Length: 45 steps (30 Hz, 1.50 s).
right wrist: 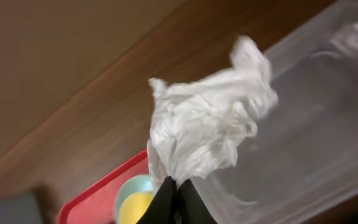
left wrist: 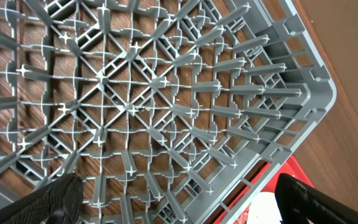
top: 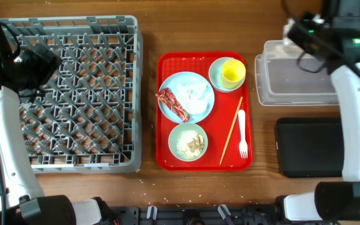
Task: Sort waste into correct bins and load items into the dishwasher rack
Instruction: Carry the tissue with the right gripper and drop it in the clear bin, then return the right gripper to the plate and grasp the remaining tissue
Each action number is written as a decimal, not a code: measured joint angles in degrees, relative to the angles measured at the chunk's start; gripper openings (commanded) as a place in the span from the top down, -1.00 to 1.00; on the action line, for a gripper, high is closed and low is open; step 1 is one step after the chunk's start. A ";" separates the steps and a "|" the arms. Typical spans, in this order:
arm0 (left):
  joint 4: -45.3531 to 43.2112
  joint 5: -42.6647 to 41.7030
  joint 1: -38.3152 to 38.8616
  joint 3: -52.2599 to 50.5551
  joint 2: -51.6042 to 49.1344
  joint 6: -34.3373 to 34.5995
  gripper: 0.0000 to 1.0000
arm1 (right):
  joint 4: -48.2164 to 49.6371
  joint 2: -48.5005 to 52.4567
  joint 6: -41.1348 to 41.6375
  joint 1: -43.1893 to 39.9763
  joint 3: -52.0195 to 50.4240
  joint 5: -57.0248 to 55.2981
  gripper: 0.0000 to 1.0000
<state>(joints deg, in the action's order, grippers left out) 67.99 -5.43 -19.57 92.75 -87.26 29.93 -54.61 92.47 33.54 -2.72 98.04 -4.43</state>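
My right gripper [right wrist: 178, 186] is shut on a crumpled white napkin [right wrist: 207, 127], held up over the clear tub [right wrist: 328, 124] [top: 299, 81]. The black tray [top: 311, 147] lies in front of that tub. My left gripper [left wrist: 185, 208] hangs open above the grey dishwasher rack [left wrist: 166, 93] [top: 80, 94], with nothing between its fingers. On the red serving tray [top: 165, 156] sit the blue-green plate [top: 170, 84] with a red wrapper [top: 172, 105] and something white, a bowl [top: 188, 142] of whitish food scraps, a yellow cup [top: 232, 72] inside a second bowl [top: 217, 75], chopsticks [top: 231, 130] and a white fork [top: 242, 134].
The rack fills the left of the wooden table, the serving tray the middle, the two bins the right. Both white arms reach in from the front edge along the far left and far right. Small crumbs lie on the wood in front of the rack.
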 measured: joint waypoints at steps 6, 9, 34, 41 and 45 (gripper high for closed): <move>0.00 0.00 0.00 0.00 0.00 0.00 -1.00 | -1.49 6.19 0.72 -2.03 -0.66 -0.35 -0.99; 0.00 0.00 0.00 0.00 0.00 0.00 -1.00 | -3.34 8.11 0.72 -2.03 -1.27 3.56 -0.99; 0.00 0.00 0.00 0.00 0.00 0.00 -1.00 | 9.99 30.10 -1.86 39.65 -3.91 -5.51 0.03; 0.00 0.00 0.00 0.00 0.00 0.00 -1.00 | 13.92 30.25 -0.85 39.65 -8.96 -7.41 0.36; 0.00 0.00 0.00 0.00 0.00 0.00 -1.00 | 14.03 30.25 -0.44 39.65 -9.09 -7.69 0.78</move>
<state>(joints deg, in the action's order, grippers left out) 67.99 -5.43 -19.57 92.75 -87.26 29.93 -40.58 122.72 33.10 36.93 88.95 -12.12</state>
